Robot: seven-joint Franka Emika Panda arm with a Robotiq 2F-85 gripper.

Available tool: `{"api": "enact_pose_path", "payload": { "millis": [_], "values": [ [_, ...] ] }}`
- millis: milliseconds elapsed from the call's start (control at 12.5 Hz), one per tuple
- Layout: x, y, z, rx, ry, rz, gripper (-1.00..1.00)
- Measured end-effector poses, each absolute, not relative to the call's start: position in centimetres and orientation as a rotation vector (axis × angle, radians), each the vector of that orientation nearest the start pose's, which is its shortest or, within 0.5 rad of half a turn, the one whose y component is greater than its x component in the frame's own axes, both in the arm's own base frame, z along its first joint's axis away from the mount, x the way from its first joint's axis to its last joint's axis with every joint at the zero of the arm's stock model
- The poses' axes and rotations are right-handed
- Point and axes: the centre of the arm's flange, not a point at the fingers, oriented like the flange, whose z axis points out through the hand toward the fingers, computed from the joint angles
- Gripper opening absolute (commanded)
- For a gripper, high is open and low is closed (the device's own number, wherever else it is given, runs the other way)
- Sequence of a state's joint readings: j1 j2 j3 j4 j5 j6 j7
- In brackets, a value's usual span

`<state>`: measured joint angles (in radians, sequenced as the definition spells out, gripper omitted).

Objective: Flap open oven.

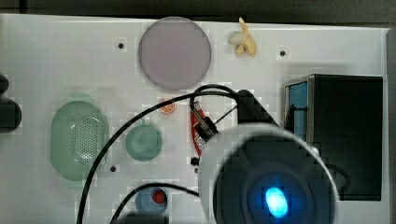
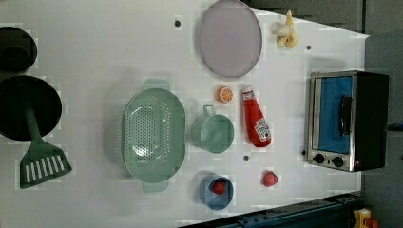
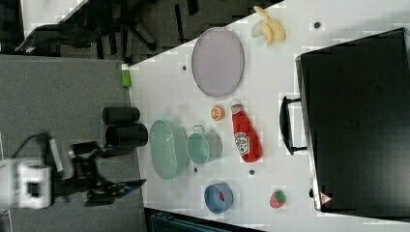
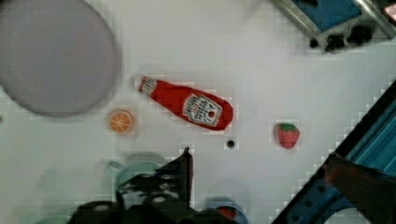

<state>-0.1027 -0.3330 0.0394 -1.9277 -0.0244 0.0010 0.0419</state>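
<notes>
Partly: oven door shut | arm hides front, top view | jaws: cannot tell

White table from above, toaster oven at the top view's right with blue glass door shut, robot arm overhanging the ketchup bottle, grey plate, banana, orange slice, green colander, green cup, blue bowl.
</notes>
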Motion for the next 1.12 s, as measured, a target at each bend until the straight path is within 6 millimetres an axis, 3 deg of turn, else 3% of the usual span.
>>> {"api": "enact_pose_path", "payload": {
  "millis": [160,320,480,560,800,1120],
  "values": [
    [44.5,-2.9,65.1,-2.839,1.367,-0.077,0.39],
    [44.6,-2.9,64.6,-2.841,1.368,-0.068,-0.09],
    [45.3,-3.3,63.0,-2.849,1.379,-0.010,-0.55],
    [45.8,-3.6,62.0,-2.852,1.388,0.029,-0.65],
    [47.2,-5.4,59.2,-2.873,1.345,0.123,-0.65],
    [47.5,-10.9,55.2,-2.955,1.065,0.159,-0.65]
  ]
}}
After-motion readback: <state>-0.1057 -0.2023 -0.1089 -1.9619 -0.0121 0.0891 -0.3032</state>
